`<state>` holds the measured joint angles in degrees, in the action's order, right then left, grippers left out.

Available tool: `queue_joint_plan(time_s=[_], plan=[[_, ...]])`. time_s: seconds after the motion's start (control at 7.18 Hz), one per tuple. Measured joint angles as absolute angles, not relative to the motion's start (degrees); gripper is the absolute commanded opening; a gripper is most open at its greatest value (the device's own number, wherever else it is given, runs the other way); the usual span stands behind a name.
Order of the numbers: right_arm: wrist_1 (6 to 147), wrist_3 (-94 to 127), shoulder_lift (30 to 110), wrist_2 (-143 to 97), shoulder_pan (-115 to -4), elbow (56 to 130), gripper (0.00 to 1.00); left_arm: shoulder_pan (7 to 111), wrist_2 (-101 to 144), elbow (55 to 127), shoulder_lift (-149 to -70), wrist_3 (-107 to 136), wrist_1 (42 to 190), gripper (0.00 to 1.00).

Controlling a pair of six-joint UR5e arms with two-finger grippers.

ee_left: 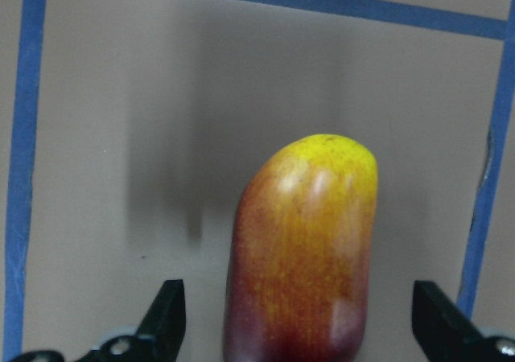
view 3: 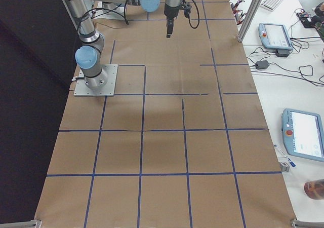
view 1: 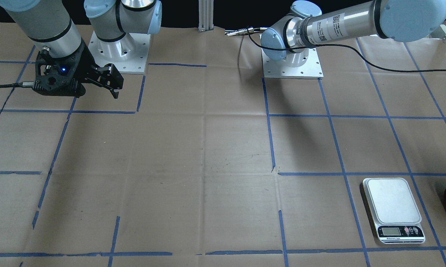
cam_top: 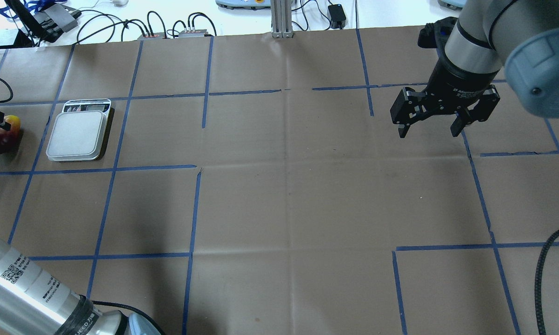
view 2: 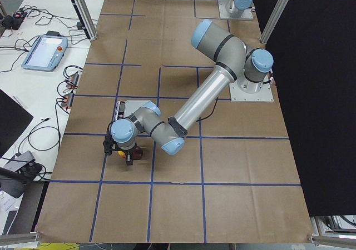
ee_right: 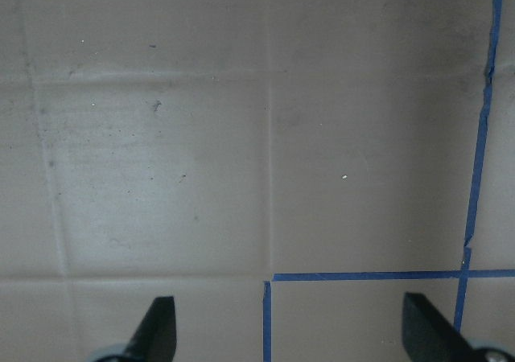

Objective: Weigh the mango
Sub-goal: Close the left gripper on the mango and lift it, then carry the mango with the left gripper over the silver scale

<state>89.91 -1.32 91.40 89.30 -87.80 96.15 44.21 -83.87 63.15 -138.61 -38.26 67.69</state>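
Observation:
The mango (ee_left: 306, 249), dark red shading to a yellow end, lies on the paper-covered table beside the scale (cam_top: 77, 135). In the overhead view the mango (cam_top: 3, 135) is at the far left edge, left of the scale. My left gripper (ee_left: 298, 298) is open, low over the mango, with one finger (ee_left: 165, 314) on each side and gaps between fingers and fruit. The scale's platform (view 1: 392, 200) is bare. My right gripper (cam_top: 428, 130) is open and empty, hanging above the table far to the right.
Blue tape lines form a grid on the brown paper (cam_top: 284, 209). The two arm bases (view 1: 291, 63) stand at the robot's side of the table. A metal post (cam_top: 282, 18) and cables are at the far edge.

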Motion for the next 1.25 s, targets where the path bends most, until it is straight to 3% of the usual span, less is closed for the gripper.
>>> queue_joint_plan(time_s=[0.14,0.28,0.42,0.56,0.7,1.25], plan=[[89.9,-1.3,91.4,89.3,-87.8,96.2,1.0,44.2,-83.9,63.0,-139.2,-38.2,67.7,0.91],[89.9,-1.3,91.4,89.3,-87.8,96.2,1.0,44.2,-83.9,62.7,-139.6,-38.1,67.7,0.69],[89.9,-1.3,91.4,89.3,-87.8,96.2,1.0,44.2,-83.9,62.6,-140.0,-38.0,67.7,0.6],[89.9,-1.3,91.4,89.3,-87.8,96.2,1.0,44.2,-83.9,62.5,-140.2,-37.9,67.7,0.34],[89.9,-1.3,91.4,89.3,-87.8,96.2,1.0,44.2,-83.9,62.5,-140.2,-37.8,67.9,0.22],[89.9,-1.3,91.4,89.3,-87.8,96.2,1.0,47.5,-84.1,64.2,-135.5,-38.2,70.0,0.21]])
